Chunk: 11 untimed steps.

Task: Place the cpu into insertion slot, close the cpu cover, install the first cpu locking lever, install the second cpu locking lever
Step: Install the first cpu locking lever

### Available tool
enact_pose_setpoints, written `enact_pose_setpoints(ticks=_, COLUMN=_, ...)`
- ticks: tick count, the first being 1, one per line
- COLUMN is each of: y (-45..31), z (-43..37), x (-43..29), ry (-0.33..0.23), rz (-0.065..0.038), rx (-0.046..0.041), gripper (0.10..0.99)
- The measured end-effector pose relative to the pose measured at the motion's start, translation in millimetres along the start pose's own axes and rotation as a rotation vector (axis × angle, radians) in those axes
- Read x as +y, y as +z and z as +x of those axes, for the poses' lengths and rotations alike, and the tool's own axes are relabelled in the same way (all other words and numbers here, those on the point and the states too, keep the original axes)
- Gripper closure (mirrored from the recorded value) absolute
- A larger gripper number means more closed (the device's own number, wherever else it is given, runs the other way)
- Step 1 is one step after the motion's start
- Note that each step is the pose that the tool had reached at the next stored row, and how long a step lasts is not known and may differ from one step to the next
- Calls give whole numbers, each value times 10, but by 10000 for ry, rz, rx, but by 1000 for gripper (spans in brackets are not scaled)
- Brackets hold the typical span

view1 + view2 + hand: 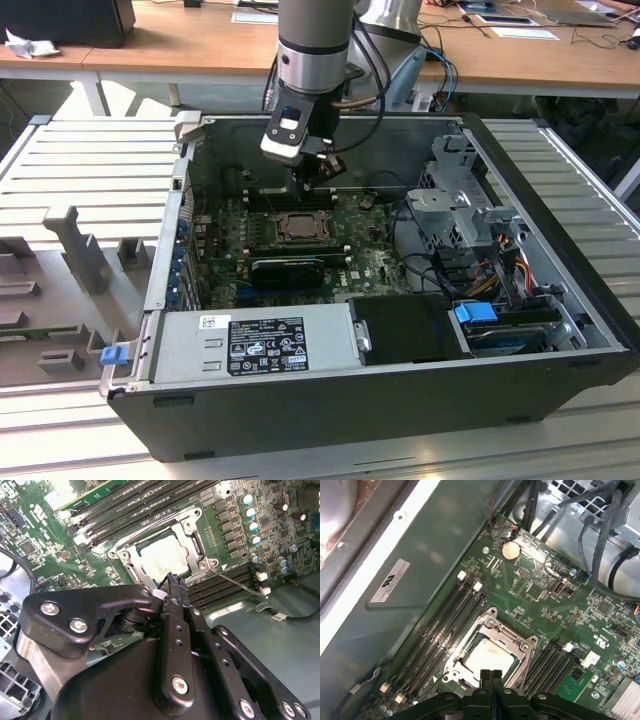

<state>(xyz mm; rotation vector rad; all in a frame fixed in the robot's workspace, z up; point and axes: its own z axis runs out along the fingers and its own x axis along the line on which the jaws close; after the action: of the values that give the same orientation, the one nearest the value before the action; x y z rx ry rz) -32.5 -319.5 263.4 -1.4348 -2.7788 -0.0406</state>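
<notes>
The cpu (161,560) (489,658), a pale silver square, lies in the insertion slot (300,228) on the green board. The cpu cover (196,544) (492,626), a metal frame, lies flat around it. My gripper (175,582) (491,676) (312,178) hangs just above the slot's edge, fingers pressed together with nothing between them. A thin metal locking lever (236,583) sticks out from one corner of the slot, over the memory slots.
The board sits deep inside an open black computer case (560,210). Long black memory slots (447,617) flank the socket. Cables and a drive cage (465,210) stand at the exterior view's right, a power supply (255,340) at the front.
</notes>
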Motion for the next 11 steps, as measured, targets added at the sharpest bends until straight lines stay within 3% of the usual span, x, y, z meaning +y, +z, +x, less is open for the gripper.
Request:
enact_pose_setpoints(ticks=8, y=0, z=0, x=0, ry=-763, rz=19, rx=13, gripper=980)
enact_pose_setpoints(ticks=11, y=1, z=0, x=0, ry=-1451, rz=36, rx=24, gripper=980)
